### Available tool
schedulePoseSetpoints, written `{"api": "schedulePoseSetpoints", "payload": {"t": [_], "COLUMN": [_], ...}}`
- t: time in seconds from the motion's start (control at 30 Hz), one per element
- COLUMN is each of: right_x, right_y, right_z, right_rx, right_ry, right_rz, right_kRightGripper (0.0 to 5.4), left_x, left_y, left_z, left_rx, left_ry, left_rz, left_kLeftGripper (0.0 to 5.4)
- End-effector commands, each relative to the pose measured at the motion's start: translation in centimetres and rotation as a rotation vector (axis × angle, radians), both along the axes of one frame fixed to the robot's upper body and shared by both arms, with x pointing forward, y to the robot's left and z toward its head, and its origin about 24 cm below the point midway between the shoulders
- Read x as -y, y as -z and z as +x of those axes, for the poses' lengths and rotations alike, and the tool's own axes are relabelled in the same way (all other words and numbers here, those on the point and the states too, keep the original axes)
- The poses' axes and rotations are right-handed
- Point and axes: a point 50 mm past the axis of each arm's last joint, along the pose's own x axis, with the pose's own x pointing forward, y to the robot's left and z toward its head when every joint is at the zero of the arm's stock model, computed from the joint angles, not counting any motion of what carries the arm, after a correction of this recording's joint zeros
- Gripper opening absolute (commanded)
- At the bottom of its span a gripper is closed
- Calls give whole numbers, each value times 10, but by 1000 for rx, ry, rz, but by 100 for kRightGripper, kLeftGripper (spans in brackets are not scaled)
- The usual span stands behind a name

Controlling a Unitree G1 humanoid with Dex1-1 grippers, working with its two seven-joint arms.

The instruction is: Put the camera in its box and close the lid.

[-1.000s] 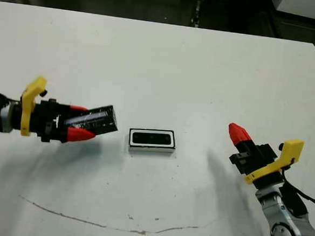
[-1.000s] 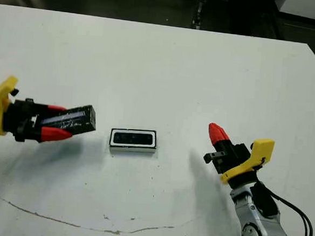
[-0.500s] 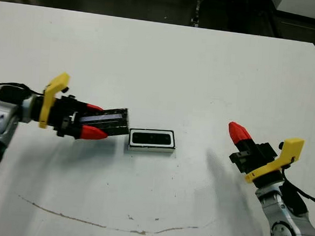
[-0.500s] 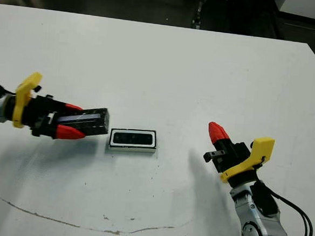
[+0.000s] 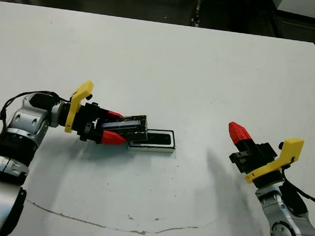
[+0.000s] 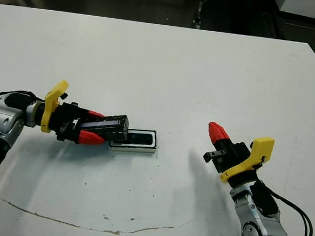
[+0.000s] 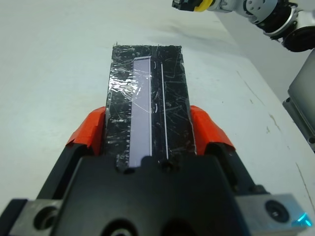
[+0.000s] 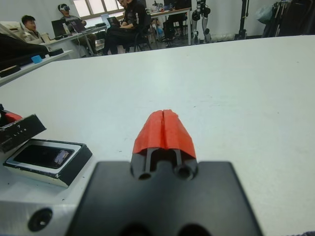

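Note:
The box point(image 5: 166, 147), a shallow white-rimmed tray, lies in the middle of the table. The camera point(image 5: 160, 138) lies inside it as a dark oblong; its glossy face shows in the right wrist view point(image 8: 43, 156). My left gripper point(image 5: 115, 127) is shut on the lid point(image 5: 129, 126), a glossy black rectangle with a silvery strip point(image 7: 142, 98). The lid's far end reaches over the box's left end, held slightly above it. Red fingers point(image 7: 206, 129) clamp the lid's two long sides. My right gripper point(image 5: 237, 133) is shut on nothing, well to the right of the box.
A thin brownish curved mark point(image 5: 112, 225) runs across the table near the front. The table's far edge point(image 5: 153, 21) meets dark floor. Beyond the table, people point(image 8: 29, 24) sit at desks.
My left gripper has carried the lid to the right, from clear of the box to over its left end. The right arm, the box and the camera have not moved.

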Motion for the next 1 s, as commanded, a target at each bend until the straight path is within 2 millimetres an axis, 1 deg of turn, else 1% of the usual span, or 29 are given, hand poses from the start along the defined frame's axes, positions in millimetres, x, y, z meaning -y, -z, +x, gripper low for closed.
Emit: {"api": "schedulePoseSetpoints", "payload": {"t": [0.03,0.5,0.67,1.0], "right_x": [4,4,4,3], "right_y": [2,4,4,4], "right_z": [-2,-3,-3,-2], "right_rx": [-14,-18,-20,-22], "right_ry": [5,9,6,5], "right_rz": [-17,-22,-15,-13], "right_kRightGripper": [0,0,0,0], "left_x": [-2,3,8,25], "left_y": [6,18,22,31], "left_z": [-3,-6,-6,-8], "left_rx": [5,19,1,-43], "left_ry": [-5,-9,-19,-71], "left_rz": [23,41,44,-28], "left_kLeftGripper": [316,316,316,316]}}
